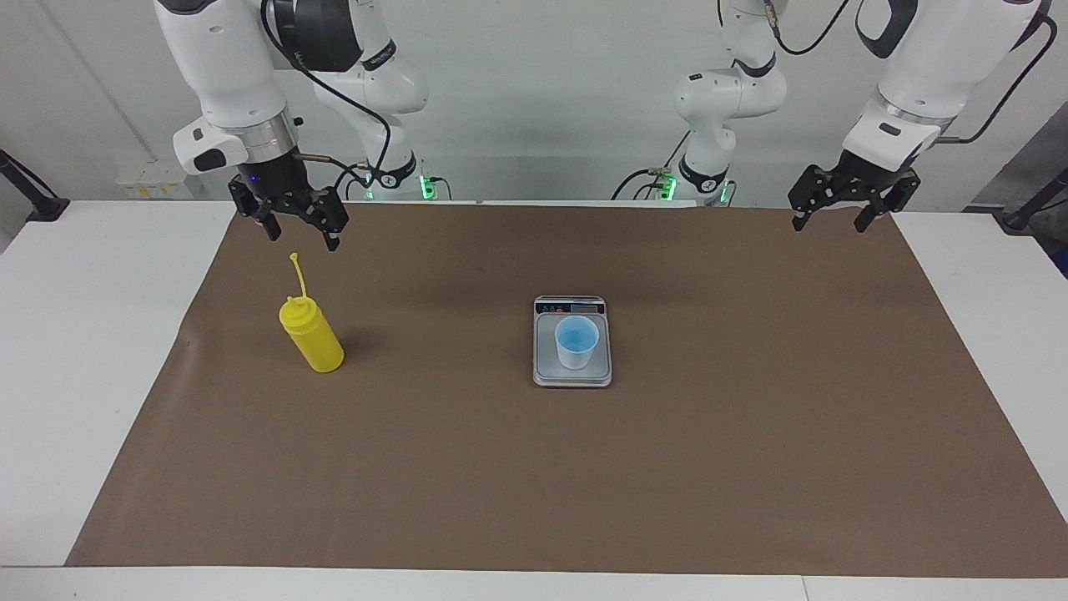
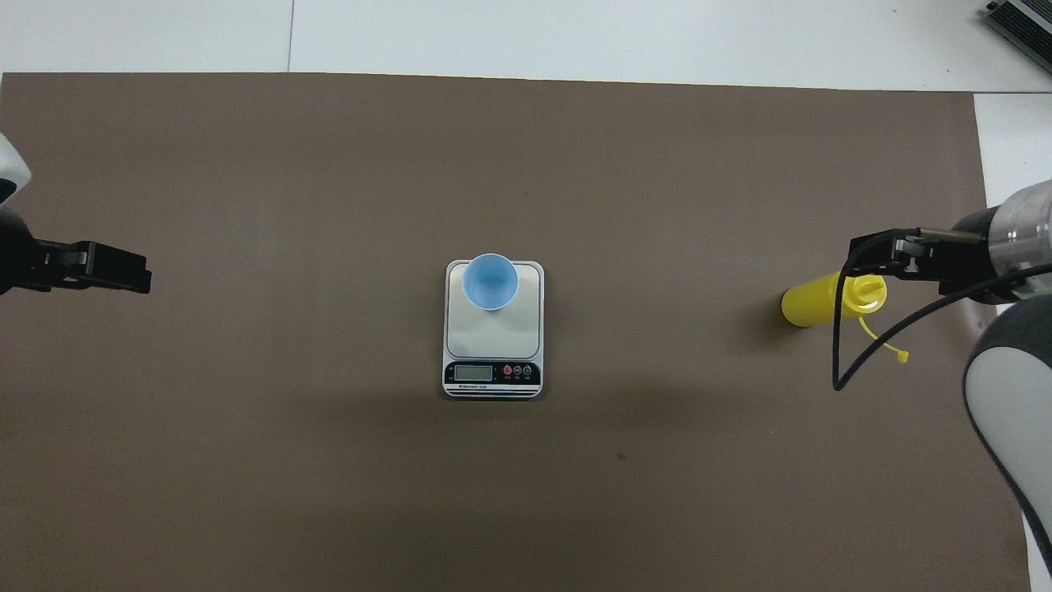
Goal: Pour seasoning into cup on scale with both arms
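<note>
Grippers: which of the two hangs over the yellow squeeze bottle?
The right gripper, open above the squeeze bottle; the left gripper waits at the table's other end.
</note>
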